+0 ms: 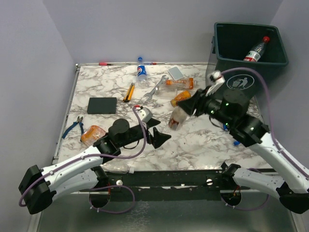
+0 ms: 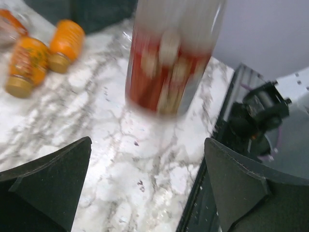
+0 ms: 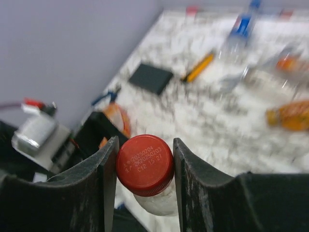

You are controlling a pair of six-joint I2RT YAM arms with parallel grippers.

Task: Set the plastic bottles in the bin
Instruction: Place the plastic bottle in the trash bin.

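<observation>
The right gripper (image 3: 145, 142) is clamped on the red cap (image 3: 145, 165) of the red-labelled bottle (image 1: 176, 120), which hangs over the table's (image 1: 207, 140) middle, looks light, slick and crushable, and is best held by its stiff neck, while the left gripper (image 2: 145, 186) gapes empty.

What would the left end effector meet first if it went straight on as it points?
Probably the red-labelled bottle held by the right end effector, dead ahead; depth is unclear.

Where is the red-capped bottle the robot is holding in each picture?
Top external: the red-capped bottle hangs centre-right, under the right end effector.
Left wrist: top middle, blurred, showing its red label.
Right wrist: bottom middle, seen cap-first.
Shared landmark: the marble table lies beneath it in all three.
</observation>
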